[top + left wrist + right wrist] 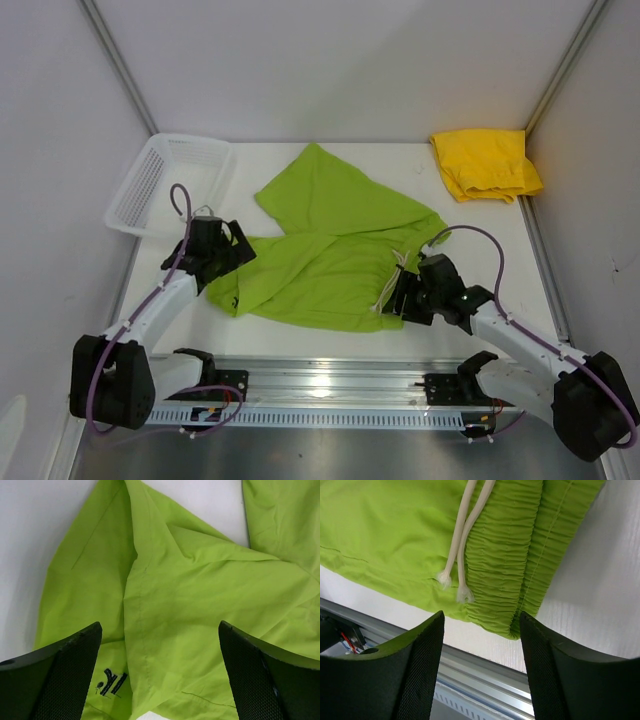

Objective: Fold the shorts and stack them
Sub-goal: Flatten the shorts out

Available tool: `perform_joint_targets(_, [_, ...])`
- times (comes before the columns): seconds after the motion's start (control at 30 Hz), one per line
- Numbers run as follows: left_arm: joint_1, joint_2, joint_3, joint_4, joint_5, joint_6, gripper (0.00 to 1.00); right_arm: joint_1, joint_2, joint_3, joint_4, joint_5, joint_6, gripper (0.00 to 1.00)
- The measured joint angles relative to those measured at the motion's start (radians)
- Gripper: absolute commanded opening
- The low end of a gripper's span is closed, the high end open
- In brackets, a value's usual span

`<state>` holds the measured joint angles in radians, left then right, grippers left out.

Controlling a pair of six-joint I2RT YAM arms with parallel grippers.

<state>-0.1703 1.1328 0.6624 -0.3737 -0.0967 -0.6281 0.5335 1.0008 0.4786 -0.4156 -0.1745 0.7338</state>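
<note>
Green shorts (330, 250) lie spread, middle of counter (400, 170), not folded yet. Yellow shorts (485, 165) folded upper right, waiting. Left jaws spread over leg hem, right jaws spread at waistband corner, likely ready to grab both ends.

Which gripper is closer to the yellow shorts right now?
Right. The right gripper is at the waistband of the green shorts, on the same side as the yellow shorts in the far right corner. The left gripper is over the green pair's opposite edge.

Basket (165, 180) blocks far-left corner; yellow shorts (485, 165) far-right.
</note>
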Motion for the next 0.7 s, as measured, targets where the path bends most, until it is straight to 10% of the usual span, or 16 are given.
perform_joint_targets(0.37, [0.034, 0.015, -0.064, 0.119, 0.023, 0.000, 0.99, 0.064, -0.002, -0.072, 0.063, 0.001, 0.034, 0.32])
perform_joint_targets(0.5, [0.040, 0.032, -0.082, 0.167, 0.031, 0.003, 0.97, 0.079, -0.030, -0.081, 0.062, 0.006, 0.047, 0.00])
perform_joint_targets(0.7, [0.050, 0.066, -0.111, 0.281, 0.044, 0.016, 0.79, 0.081, -0.071, -0.082, 0.040, 0.023, 0.059, 0.00])
